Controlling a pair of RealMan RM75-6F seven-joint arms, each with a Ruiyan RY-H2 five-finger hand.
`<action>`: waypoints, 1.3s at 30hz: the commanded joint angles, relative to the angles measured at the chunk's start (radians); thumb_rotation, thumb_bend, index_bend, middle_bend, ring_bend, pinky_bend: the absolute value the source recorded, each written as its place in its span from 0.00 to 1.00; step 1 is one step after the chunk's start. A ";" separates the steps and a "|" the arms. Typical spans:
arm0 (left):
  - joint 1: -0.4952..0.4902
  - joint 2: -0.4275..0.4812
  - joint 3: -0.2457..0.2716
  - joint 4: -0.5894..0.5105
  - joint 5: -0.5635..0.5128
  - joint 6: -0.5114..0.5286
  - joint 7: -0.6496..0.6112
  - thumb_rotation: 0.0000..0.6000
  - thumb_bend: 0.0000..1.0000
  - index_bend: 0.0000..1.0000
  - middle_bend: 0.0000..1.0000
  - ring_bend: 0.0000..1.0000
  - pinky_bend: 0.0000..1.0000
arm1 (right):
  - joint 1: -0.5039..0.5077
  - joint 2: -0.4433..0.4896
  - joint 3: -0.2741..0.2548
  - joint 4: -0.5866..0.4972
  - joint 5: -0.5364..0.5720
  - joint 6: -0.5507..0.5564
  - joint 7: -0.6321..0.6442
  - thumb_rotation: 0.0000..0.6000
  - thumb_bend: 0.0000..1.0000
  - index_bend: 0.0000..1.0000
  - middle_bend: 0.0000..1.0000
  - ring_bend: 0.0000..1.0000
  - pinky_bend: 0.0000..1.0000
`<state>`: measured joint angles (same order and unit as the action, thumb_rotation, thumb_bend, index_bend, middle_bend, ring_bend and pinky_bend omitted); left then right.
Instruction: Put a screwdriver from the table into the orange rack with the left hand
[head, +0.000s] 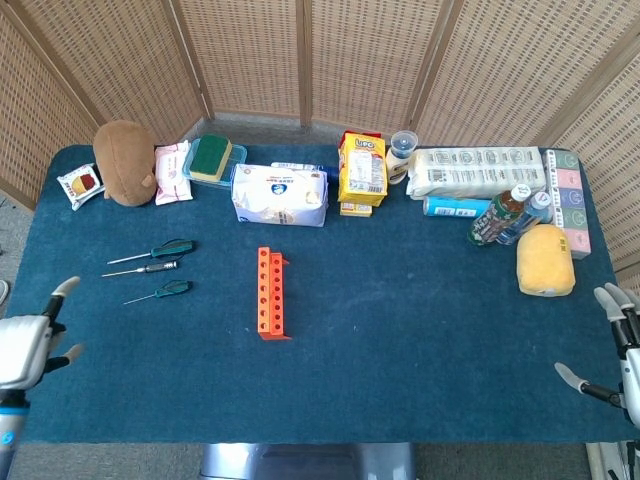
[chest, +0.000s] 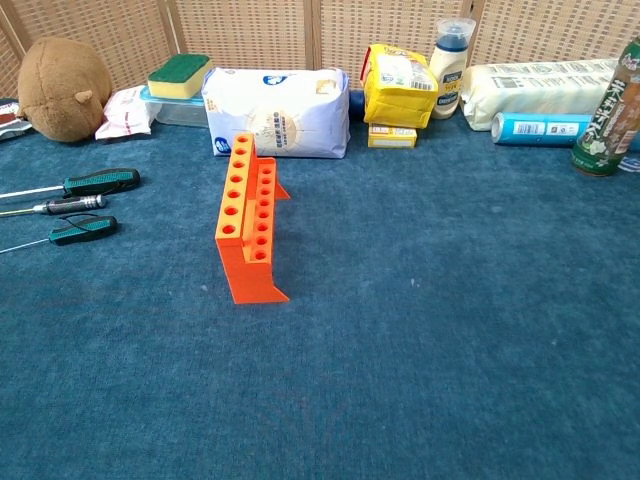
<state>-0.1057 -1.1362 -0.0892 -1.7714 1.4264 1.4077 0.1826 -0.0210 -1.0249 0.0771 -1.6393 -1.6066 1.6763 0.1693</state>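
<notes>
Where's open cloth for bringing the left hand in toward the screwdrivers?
Bare cloth runs along the near edge from the left hand up to the screwdrivers, and between them and the orange rack. Right of the rack is bare too. The far edge is crowded, from plush toy to tissue pack.

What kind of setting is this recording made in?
Probably a staged test or lab setup, not a home: a blue-covered table ringed by wicker screens, with unrelated groceries, a plush toy and an orange rack laid out.
</notes>
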 joint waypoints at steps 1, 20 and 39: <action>-0.084 -0.038 -0.051 -0.032 -0.135 -0.114 0.120 1.00 0.12 0.14 1.00 1.00 1.00 | 0.005 0.005 0.002 0.007 0.007 -0.010 0.018 0.86 0.00 0.01 0.06 0.05 0.00; -0.331 -0.306 -0.171 0.178 -0.571 -0.338 0.287 1.00 0.28 0.29 1.00 1.00 1.00 | 0.020 0.012 -0.012 0.008 0.005 -0.052 0.037 0.87 0.01 0.03 0.06 0.05 0.00; -0.481 -0.440 -0.204 0.254 -0.873 -0.321 0.471 1.00 0.32 0.32 1.00 1.00 1.00 | 0.025 0.013 -0.015 0.015 0.002 -0.054 0.055 0.86 0.01 0.03 0.06 0.05 0.00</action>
<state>-0.5758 -1.5675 -0.2881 -1.5202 0.5657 1.0801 0.6432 0.0043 -1.0123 0.0623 -1.6245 -1.6046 1.6219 0.2244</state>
